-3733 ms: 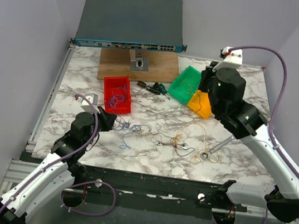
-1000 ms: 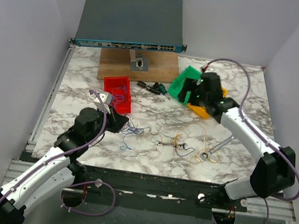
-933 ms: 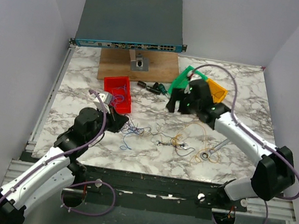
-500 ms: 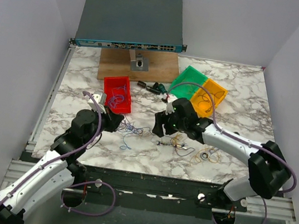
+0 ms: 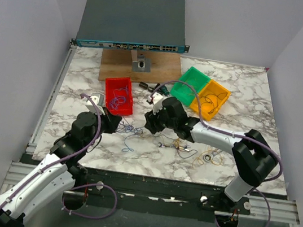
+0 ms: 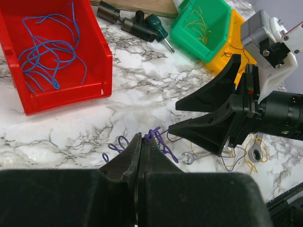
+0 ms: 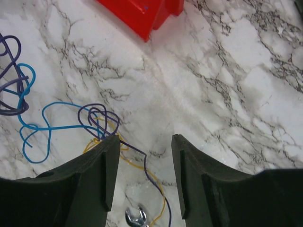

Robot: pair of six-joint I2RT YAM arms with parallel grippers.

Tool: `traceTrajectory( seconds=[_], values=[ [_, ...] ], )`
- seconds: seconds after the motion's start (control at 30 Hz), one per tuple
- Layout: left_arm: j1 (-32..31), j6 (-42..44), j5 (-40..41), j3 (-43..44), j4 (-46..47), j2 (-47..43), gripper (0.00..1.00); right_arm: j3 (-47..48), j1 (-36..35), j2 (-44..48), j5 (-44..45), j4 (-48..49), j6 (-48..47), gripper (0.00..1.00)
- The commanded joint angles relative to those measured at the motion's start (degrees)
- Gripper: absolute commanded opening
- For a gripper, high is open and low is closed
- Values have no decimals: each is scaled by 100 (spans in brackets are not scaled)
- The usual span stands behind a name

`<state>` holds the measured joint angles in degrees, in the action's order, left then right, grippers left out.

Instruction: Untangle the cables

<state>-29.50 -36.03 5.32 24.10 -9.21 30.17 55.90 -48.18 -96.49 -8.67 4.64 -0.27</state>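
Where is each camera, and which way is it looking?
Top: above and behind the arms, looking down on the table; both arms show, with the left gripper and right gripper.
Left wrist: on the left arm, facing across the table toward the red bin; its shut fingers pinch the cables.
Right wrist: on the right arm, pointing down at the cables; its open fingers show.
Shared: all three see the red bin and cables.

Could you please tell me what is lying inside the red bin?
The red bin holds a loose tangle of thin blue wires; nothing else shows. Its far end is cut off in the left wrist view.
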Motion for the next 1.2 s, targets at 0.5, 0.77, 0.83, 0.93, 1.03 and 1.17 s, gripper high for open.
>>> traceTrajectory(
  seconds=[0.5, 0.77, 0.83, 0.93, 1.03, 1.17],
  values=[
    [-12, 17, 389, 109, 156, 60, 0, 448, -156, -530, -954, -250, -563, 24],
    [-12, -2, 538, -46, 59, -30, 0, 148, -156, 447, 44, 6, -113, 1],
    [-12, -112, 779, -120, -51, -157, 0, 124, -148, 751, 960, -61, 9, 1],
    [-8, -371, 1360, -165, -430, -427, 0, 9, -35, 1334, 2032, -75, 460, 1],
    [5, -901, 2049, -200, -1009, -1053, 0, -157, 210, 2015, 2460, -88, 903, 1],
    [23, -1105, 2479, -385, -1275, -1896, 0, -73, 571, 2704, 3428, -716, 1650, 1]
  ],
)
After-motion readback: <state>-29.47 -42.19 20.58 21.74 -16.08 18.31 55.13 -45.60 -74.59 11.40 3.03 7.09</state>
